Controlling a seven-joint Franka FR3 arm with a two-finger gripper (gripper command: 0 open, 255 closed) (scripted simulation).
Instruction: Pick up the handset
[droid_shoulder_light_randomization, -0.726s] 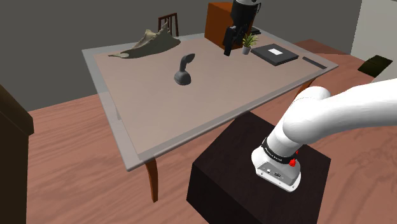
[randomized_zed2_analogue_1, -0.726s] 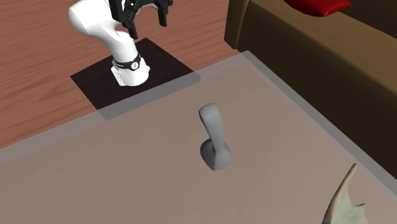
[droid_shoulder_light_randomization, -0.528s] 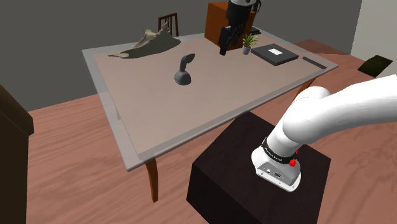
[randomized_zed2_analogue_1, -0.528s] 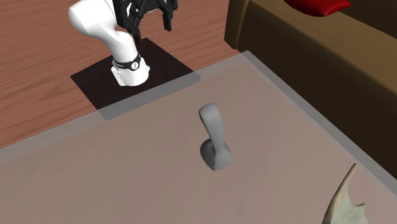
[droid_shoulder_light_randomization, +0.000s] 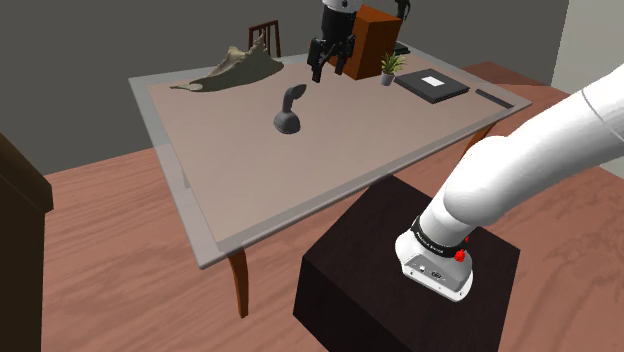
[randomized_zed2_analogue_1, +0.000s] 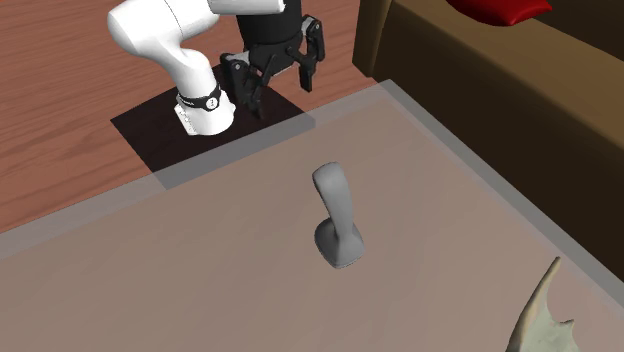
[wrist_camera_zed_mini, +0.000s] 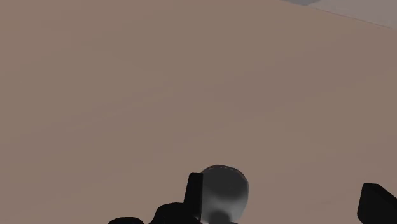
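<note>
- The gripper (droid_shoulder_light_randomization: 328, 68), fingers wide apart and empty, has swung from beside the potted plant (droid_shoulder_light_randomization: 389, 68) to hang above and just beyond the handset (droid_shoulder_light_randomization: 289, 110), so the approach looks nearly lined up.
- The grey handset stands mid-table (droid_shoulder_light_randomization: 250, 190) on its broad base, its long axis near upright and its top tipped slightly to the shoulder view's right.

White rounded arm (droid_shoulder_light_randomization: 520, 170), black band (droid_shoulder_light_randomization: 437, 241) and red dot (droid_shoulder_light_randomization: 460, 255) near its base, all-black jaws.
</note>
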